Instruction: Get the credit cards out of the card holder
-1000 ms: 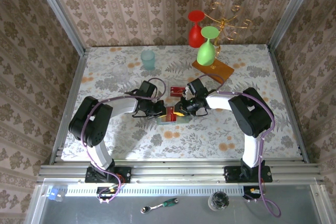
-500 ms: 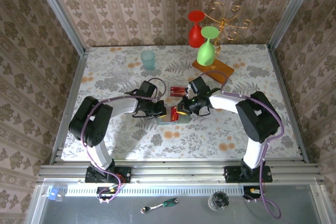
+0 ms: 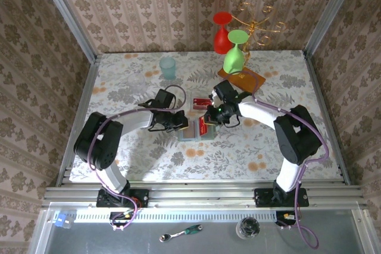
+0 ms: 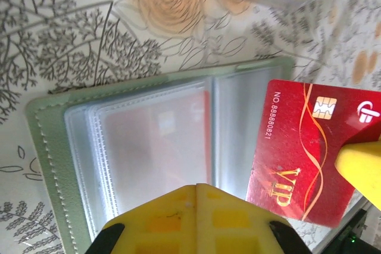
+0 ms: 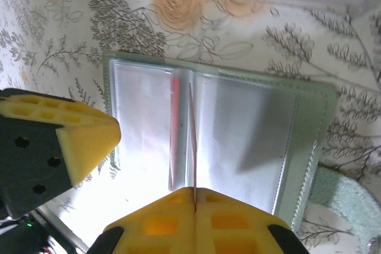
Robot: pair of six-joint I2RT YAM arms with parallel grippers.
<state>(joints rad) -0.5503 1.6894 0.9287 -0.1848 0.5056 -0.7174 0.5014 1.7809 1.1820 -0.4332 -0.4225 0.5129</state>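
Note:
The card holder (image 3: 187,134) lies open on the table, grey-green with clear sleeves (image 4: 149,147). My right gripper (image 3: 208,121) is shut on a red credit card (image 3: 203,127) marked VIP (image 4: 309,153). That card is clear of the sleeves and hangs over the holder's right panel. It stands edge-on (image 5: 193,141) in the right wrist view, between my shut fingertips (image 5: 195,190). A second red card (image 5: 174,123) stays inside a sleeve by the fold. My left gripper (image 3: 180,124) is shut with nothing in it, its tips (image 4: 196,186) over the holder's left panel (image 5: 143,105).
A clear tray (image 3: 200,103) with a red card in it sits just behind the holder. Farther back are a teal cup (image 3: 168,67), a wooden slab (image 3: 241,78), a green glass (image 3: 234,57), a red glass (image 3: 221,37) and a gold rack (image 3: 256,25).
My right gripper has shut on the red card and drawn it out of the holder, up and toward the back right. The left gripper has stayed shut on the holder's left side.

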